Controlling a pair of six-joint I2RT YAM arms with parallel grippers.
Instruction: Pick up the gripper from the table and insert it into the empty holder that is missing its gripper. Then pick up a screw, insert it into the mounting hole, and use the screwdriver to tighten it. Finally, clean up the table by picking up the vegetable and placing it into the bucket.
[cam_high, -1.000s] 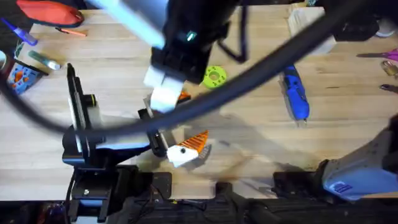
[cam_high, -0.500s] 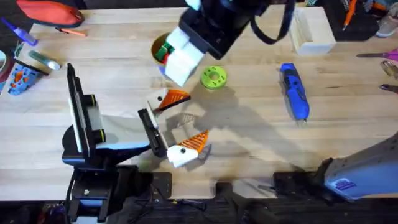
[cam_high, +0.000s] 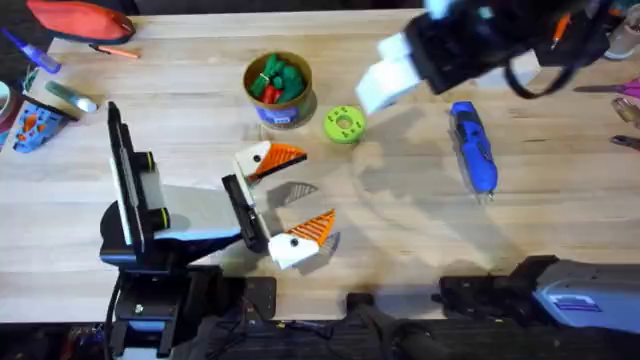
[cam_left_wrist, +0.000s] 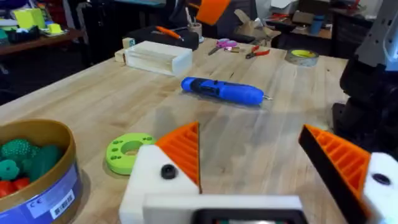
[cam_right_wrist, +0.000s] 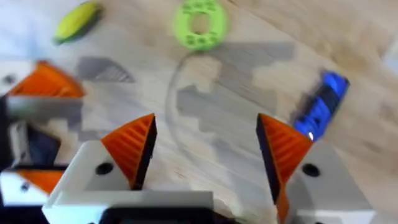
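The white holder (cam_high: 254, 160) carries the orange gripper (cam_high: 286, 155) and stands as one finger of my left gripper (cam_high: 287, 198). That gripper is open and rests low in mid-table. In the left wrist view a dark screw head (cam_left_wrist: 166, 171) shows in the holder (cam_left_wrist: 149, 180). My right gripper (cam_high: 380, 85) hangs open and empty high over the back, left of the blue screwdriver (cam_high: 474, 147). The bucket (cam_high: 250, 72) holds green and red toys. A yellow vegetable (cam_right_wrist: 78, 22) shows blurred beyond the right gripper (cam_right_wrist: 205, 149), seemingly on wood.
A green ring disc (cam_high: 344, 124) lies beside the bucket. A white plastic box (cam_high: 500, 55) sits at the back right, partly under the right arm. Pens and a red pouch (cam_high: 80, 18) lie at the far left, scissors at the right edge.
The right arm swung from above the left gripper, past the bucket, to the back right near the screwdriver. The bucket is now uncovered. The left arm has not moved.
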